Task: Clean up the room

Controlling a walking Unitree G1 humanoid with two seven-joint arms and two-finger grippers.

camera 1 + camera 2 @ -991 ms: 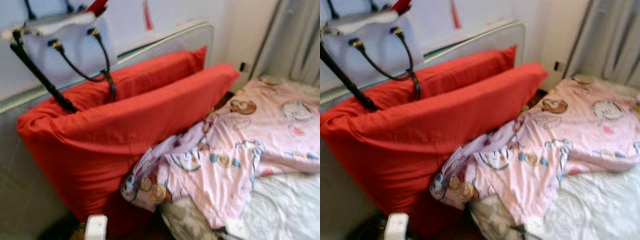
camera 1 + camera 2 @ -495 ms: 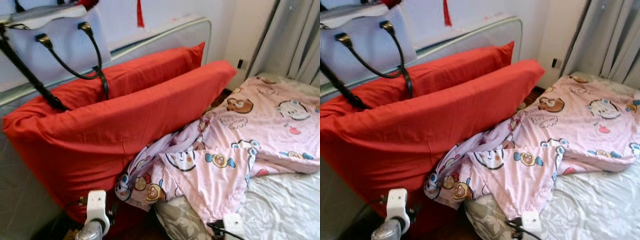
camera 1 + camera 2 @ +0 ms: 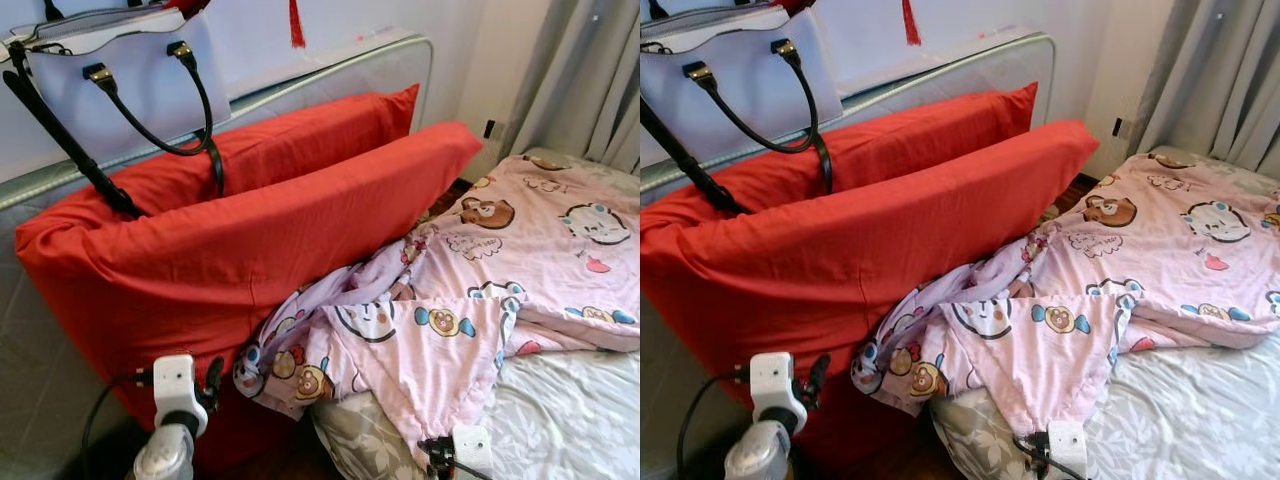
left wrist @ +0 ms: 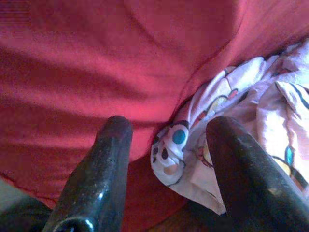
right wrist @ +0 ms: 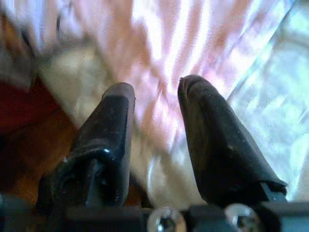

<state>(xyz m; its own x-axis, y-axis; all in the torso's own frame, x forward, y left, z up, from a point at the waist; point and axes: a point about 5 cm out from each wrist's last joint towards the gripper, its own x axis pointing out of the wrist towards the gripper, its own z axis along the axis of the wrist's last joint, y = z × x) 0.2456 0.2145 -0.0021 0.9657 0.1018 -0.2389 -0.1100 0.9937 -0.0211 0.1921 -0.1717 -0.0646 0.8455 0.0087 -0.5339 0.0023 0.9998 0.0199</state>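
A pink cartoon-print blanket (image 3: 500, 290) lies crumpled across the bed, its corner hanging down against a folded red cushion (image 3: 250, 250) that stands on edge. A lavender handbag (image 3: 120, 90) with black straps rests on top of the headboard. My left gripper (image 4: 166, 128) is open, low beside the bed, facing the red cushion and the blanket's hanging corner (image 4: 193, 154). My left arm (image 3: 175, 400) rises at the bottom left. My right gripper (image 5: 154, 89) is open just above the blanket's lower edge, with nothing between its fingers.
A grey floral sheet (image 3: 570, 420) covers the mattress at the lower right. A padded headboard (image 3: 330, 70) stands behind the cushion against the wall. Grey curtains (image 3: 590, 70) hang at the far right, with a wall socket (image 3: 489, 129) beside them. Dark floor shows to the left of my right gripper.
The head camera has shifted and the blur has cleared. My left arm has risen further into view at the bottom left, and my right wrist is still in view at the bottom edge.
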